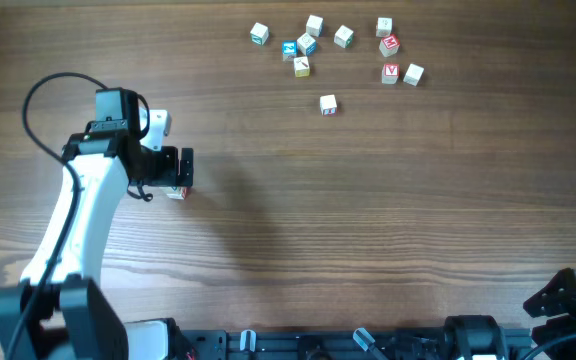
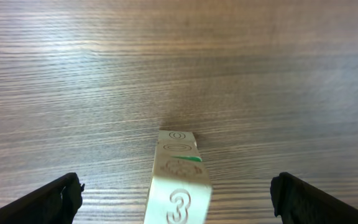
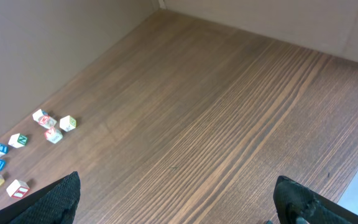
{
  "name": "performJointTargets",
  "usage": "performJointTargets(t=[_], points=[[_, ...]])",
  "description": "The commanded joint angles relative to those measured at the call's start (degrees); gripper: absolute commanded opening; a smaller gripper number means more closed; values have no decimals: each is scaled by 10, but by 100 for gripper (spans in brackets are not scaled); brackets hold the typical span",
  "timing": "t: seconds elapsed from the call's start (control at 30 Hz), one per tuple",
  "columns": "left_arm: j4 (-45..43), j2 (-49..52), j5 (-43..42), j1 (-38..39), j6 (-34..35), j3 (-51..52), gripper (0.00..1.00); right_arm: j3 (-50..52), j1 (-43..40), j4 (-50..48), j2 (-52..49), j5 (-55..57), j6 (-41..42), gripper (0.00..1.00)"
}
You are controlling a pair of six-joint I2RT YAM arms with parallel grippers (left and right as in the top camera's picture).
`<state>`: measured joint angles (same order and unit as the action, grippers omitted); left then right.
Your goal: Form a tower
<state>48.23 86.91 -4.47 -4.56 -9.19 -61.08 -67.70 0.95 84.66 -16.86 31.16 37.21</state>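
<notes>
Tower (image 2: 178,179) of whitish cubes, embossed 3 showing, left claw (image 2: 180,198) parted around it, right claw (image 3: 182,200) parted

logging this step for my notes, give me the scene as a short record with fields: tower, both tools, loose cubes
tower: short stack of whitish printed toy cubes, standing on the brown wooden table
left arm: left tool open, fingers either side of the stack, not touching it
right arm: right tool open, nothing between its fingers
loose cubes: scattered group of whitish printed cubes at the far side, single cube slightly apart
</notes>
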Motion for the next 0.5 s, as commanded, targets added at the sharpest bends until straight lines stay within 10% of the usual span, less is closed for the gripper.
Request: performJointTargets(t=[0.0, 0.1, 0.3, 0.47], points=[[9, -81, 0, 3, 94, -12, 100, -2, -2, -1, 3, 9, 3, 100], [8, -134, -21, 3, 115, -12, 98, -2, -2, -1, 3, 9, 3, 99], [10, -92, -20, 2, 268, -5, 4, -2, -2, -1, 3, 9, 3, 100], [14, -86, 44, 1, 398, -5, 4, -2, -2, -1, 3, 9, 3, 100]])
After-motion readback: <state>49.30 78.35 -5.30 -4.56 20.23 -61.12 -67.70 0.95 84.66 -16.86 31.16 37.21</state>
